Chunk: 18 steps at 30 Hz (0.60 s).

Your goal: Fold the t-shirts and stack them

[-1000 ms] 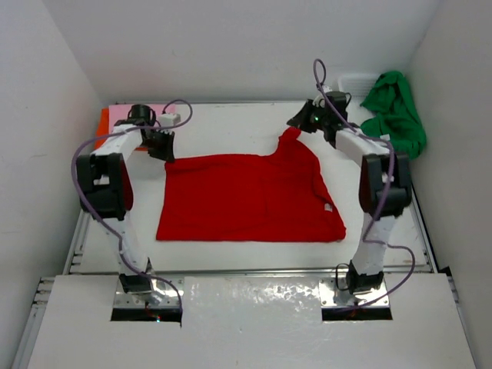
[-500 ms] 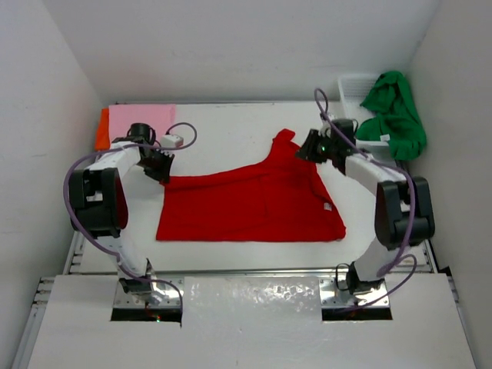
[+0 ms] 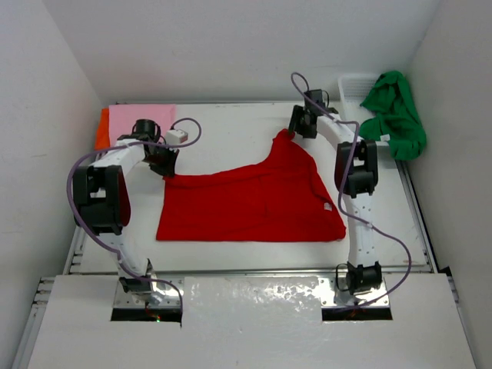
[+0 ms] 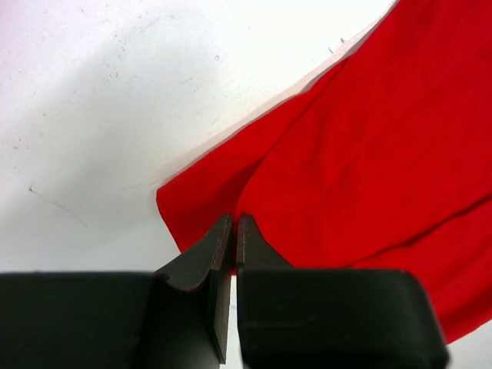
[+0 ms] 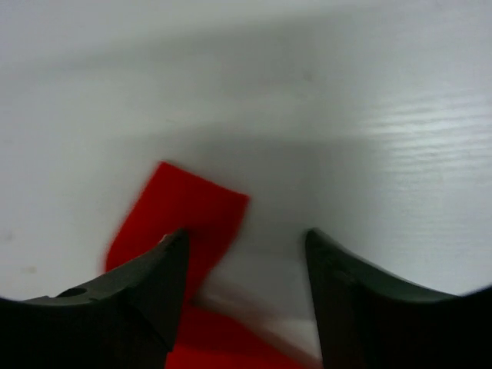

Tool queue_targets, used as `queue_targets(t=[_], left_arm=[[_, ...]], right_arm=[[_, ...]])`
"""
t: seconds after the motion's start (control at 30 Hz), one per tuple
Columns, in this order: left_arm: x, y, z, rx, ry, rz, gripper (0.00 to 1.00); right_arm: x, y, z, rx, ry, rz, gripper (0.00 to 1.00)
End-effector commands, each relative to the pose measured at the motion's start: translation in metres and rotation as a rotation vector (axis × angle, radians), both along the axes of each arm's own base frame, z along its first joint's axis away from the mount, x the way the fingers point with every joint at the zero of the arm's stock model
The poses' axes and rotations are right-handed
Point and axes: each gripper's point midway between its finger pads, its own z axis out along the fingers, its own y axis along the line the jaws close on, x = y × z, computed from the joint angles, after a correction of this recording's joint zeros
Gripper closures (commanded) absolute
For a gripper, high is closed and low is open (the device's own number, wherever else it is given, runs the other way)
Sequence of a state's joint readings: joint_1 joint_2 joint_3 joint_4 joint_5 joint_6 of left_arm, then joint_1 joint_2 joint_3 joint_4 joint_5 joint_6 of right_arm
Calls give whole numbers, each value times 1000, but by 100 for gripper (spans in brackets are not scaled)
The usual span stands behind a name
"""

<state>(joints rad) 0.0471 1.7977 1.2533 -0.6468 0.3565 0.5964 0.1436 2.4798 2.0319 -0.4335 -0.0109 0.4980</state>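
The red t-shirt lies spread across the middle of the table, one sleeve pointing to the far side. My left gripper is shut on its far left corner; in the left wrist view the fingertips pinch a fold of the red cloth. My right gripper hangs open over the sleeve tip; in the blurred right wrist view its jaws stand apart above the red sleeve end. Pink t-shirt and orange t-shirt lie folded at the far left. The green t-shirt is bunched at the far right.
A white mesh basket stands in the far right corner, with the green cloth draped over its right side. White walls close in the table on three sides. Bare white table shows between the two grippers.
My right gripper came down over the tip of the red sleeve and is opening. The sleeve now rests on the table. The left gripper stayed shut at its corner.
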Motion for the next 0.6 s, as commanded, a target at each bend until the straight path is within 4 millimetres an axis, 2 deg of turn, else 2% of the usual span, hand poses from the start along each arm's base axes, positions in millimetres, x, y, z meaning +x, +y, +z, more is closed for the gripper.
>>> queue_targets(t=[0.0, 0.03, 0.17, 0.23, 0.3, 0.37, 0.4, 0.47, 0.5, 0.57], left_arm=[[15, -6, 7, -24, -44, -11, 100], [14, -6, 6, -25, -40, -10, 100], [13, -5, 5, -23, -46, -6, 100], [12, -6, 3, -23, -46, -7, 100], [11, -7, 0, -28, -39, -6, 100], [10, -8, -3, -33, -31, -6, 100], [9, -8, -5, -34, -27, -7, 100], [8, -9, -7, -42, -19, -5, 100], [8, -9, -7, -44, -17, -3, 100], [9, -10, -7, -47, -20, -6, 100]], right_arm=[[1, 12, 7, -103, -4, -49, 39], [3, 9, 5, -135, -10, -71, 39], [-12, 11, -8, -299, 20, -65, 40], [-18, 13, -14, -312, 29, -64, 40], [-22, 19, -18, -253, 43, -97, 44], [-14, 26, -7, -202, -1, -127, 44], [-9, 29, 4, -171, -31, -166, 44], [-1, 29, 17, -180, -69, -202, 42], [3, 22, 19, -223, -79, -230, 39], [4, 22, 12, -251, -65, -230, 33]])
